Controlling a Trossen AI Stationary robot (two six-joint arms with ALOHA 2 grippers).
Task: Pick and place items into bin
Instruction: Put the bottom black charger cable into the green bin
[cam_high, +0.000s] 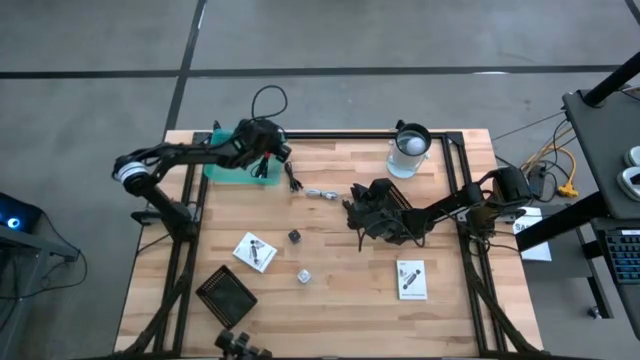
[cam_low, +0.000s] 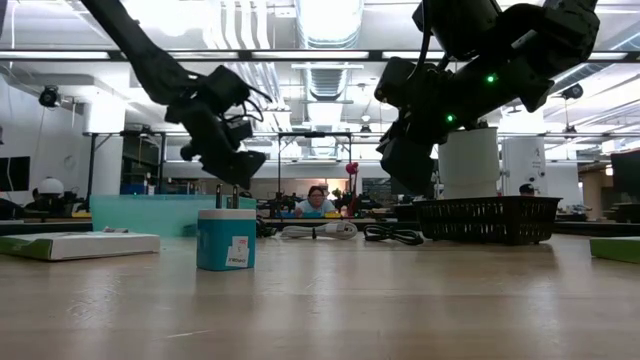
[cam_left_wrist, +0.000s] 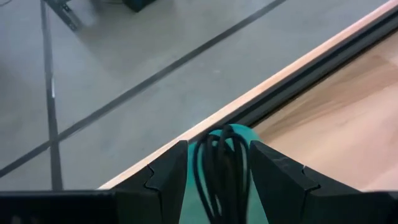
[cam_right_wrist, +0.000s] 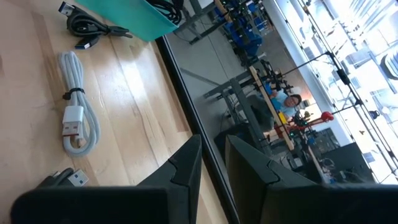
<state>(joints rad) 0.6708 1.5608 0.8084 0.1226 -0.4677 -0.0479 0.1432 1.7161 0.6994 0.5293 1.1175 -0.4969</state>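
Observation:
My left gripper (cam_high: 264, 157) hangs over the teal bin (cam_high: 232, 170) at the table's far left, shut on a coiled black cable (cam_left_wrist: 219, 177). My right gripper (cam_right_wrist: 212, 140) hovers mid-table with a narrow gap between its fingers and nothing in it. On the table lie a white cable (cam_right_wrist: 76, 121), a black cable (cam_right_wrist: 87, 26), a dark cube (cam_high: 295, 236), a white cube (cam_high: 303, 275) and two white packets (cam_high: 255, 250) (cam_high: 411, 278). My left gripper pinches the coiled black cable between its two fingers (cam_left_wrist: 166, 180), with several strands of the bundle (cam_left_wrist: 211, 155) filling the gap. The fingers slant, more sideways than down. The cable is lifted, with the teal bin's floor (cam_left_wrist: 189, 205) showing below it.
A clear cup with a white ball (cam_high: 410, 148) stands at the far edge. A black mesh basket (cam_low: 490, 218) sits under my right arm, and a black square tray (cam_high: 225, 293) lies near the front left. Black rails (cam_high: 465, 180) frame the table. A person (cam_low: 316, 200) sits in the room beyond.

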